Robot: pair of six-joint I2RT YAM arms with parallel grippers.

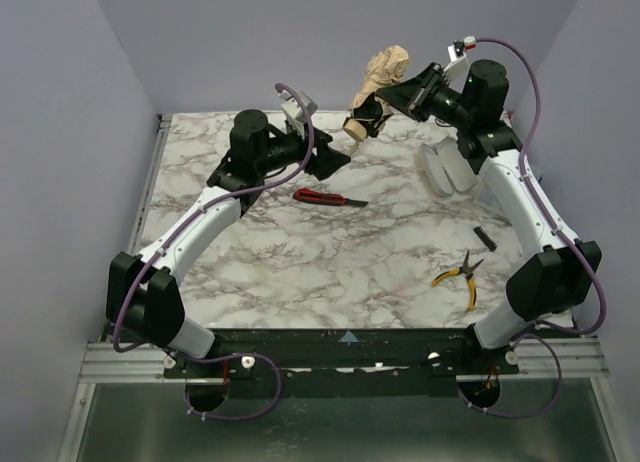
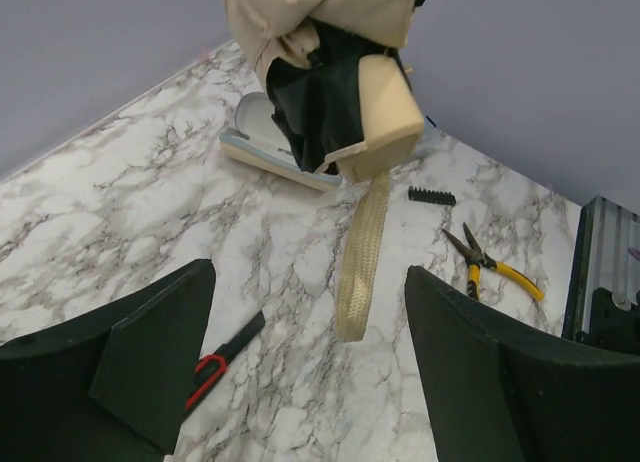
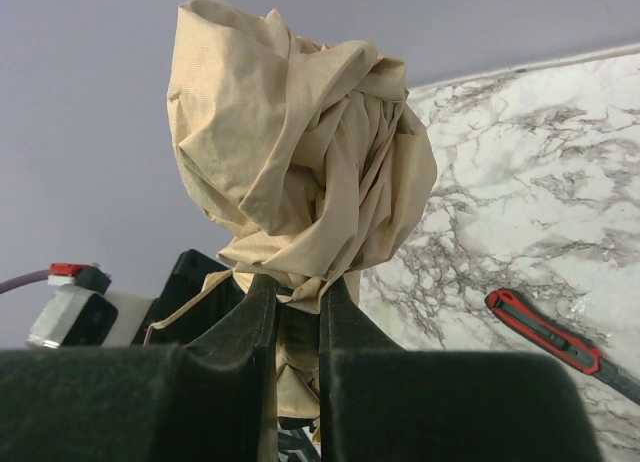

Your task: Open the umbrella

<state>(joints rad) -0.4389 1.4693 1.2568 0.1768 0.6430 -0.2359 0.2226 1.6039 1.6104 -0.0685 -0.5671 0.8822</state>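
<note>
The umbrella (image 1: 385, 77) is folded, a crumpled tan bundle held in the air over the table's back edge. My right gripper (image 1: 398, 94) is shut on it; in the right wrist view its jaws (image 3: 298, 292) pinch the fabric just below the bundle (image 3: 300, 152). In the left wrist view the umbrella (image 2: 320, 32) hangs ahead with black lining, beige handle (image 2: 385, 112) and a woven tan strap (image 2: 362, 252) dangling. My left gripper (image 2: 310, 352) is open and empty, just short of the handle (image 1: 357, 129), its jaws wide apart (image 1: 335, 160).
A red-handled cutter (image 1: 325, 197) lies mid-table, below my left gripper (image 2: 220, 357). Yellow-handled pliers (image 1: 460, 275) and a small black toothed strip (image 1: 485, 237) lie at the right. A white curved object (image 1: 445, 167) lies under the right arm. Grey walls enclose the table.
</note>
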